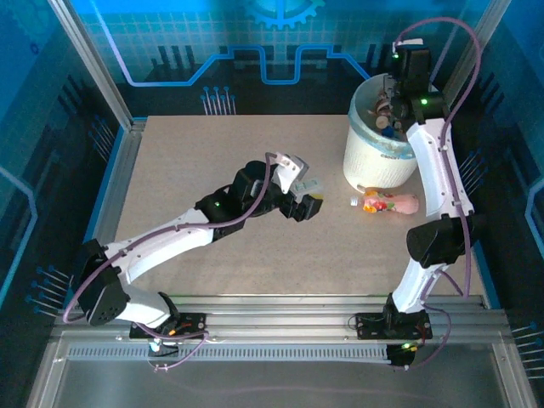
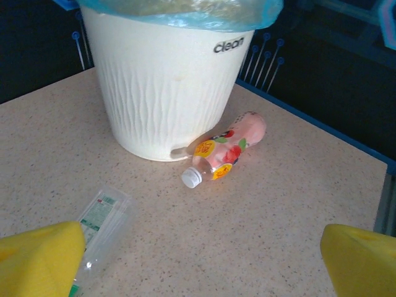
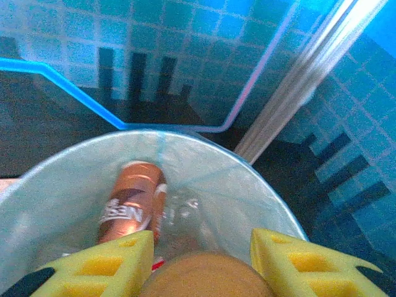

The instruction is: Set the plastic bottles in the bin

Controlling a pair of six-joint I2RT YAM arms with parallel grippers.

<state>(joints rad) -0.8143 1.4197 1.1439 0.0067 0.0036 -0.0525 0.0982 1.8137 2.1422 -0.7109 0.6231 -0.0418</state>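
My right gripper [image 3: 201, 263] hangs over the bin [image 1: 374, 157], its yellow pads [image 3: 111, 263] shut on a brown, round-ended bottle [image 3: 204, 278]. Another brown-labelled bottle [image 3: 130, 201] lies inside against the light-blue liner [image 3: 247, 192]. A pink bottle [image 2: 230, 145] with a white cap lies on the table, touching the foot of the bin [image 2: 167, 86]; the top view has this pink bottle [image 1: 391, 203] right of centre. My left gripper [image 2: 201, 247] is open above bare tabletop. A clear bottle [image 2: 102, 216] with a green label lies beside its left finger [image 2: 40, 260].
The bin [image 1: 374, 157] stands at the table's far right corner, close to the blue back wall and the frame post. The table's right edge [image 2: 322, 127] runs just behind the pink bottle. The left arm [image 1: 170, 234] stretches across the middle of the table.
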